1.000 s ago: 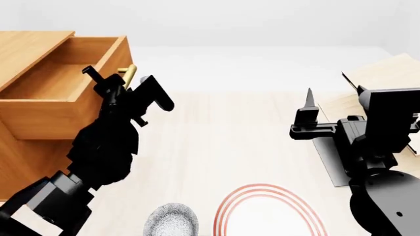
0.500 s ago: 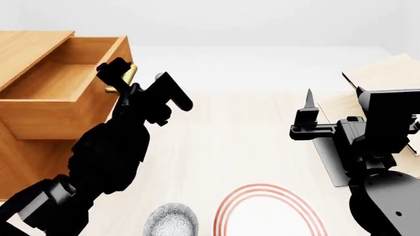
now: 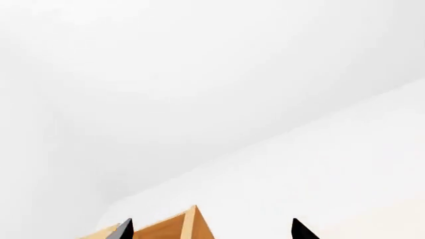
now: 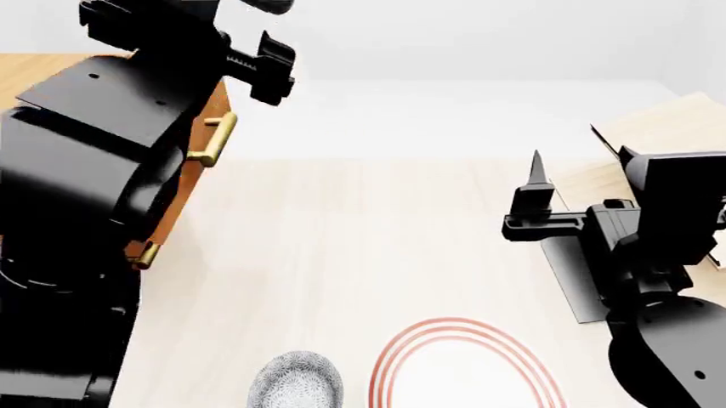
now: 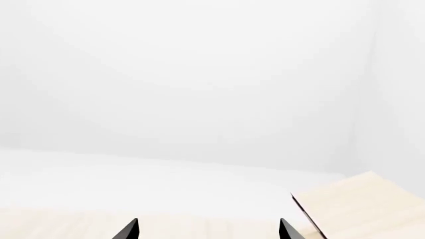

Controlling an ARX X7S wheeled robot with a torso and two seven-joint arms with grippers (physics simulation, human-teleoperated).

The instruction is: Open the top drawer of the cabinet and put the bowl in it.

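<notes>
Seen from the head camera, the left arm [image 4: 91, 170] rears up large at nine to eleven o'clock, its black bulk covering most of the cabinet [image 4: 176, 217]; only a strip of orange-brown wood shows beside it, with the brass handle [image 4: 213, 140] of the top drawer [image 4: 216, 106] just right of the arm and a second brass handle [image 4: 143, 253] lower down. The left gripper [image 3: 211, 230] is raised near eleven o'clock; in its wrist view two dark fingertips [image 3: 123, 230] stand well apart with nothing between them, a wooden corner of the cabinet showing between the tips against the white wall. At six o'clock, on the pale wooden table [image 4: 363, 246], the speckled bowl [image 4: 297, 382] sits at the near edge, untouched and outside the drawer, with the red-ringed plate [image 4: 465, 365] just beside it toward five o'clock. At three o'clock the right arm [image 4: 647, 280] reaches forward over the table, its right gripper [image 5: 209, 230] spread wide and holding nothing, one pointed finger [image 4: 533, 183] upright in the head view. Behind that arm, at two o'clock, the pale tilted shelf rack [image 4: 664, 127] rises on its dark stand [image 4: 567, 272], its edge also visible in the right wrist view.
</notes>
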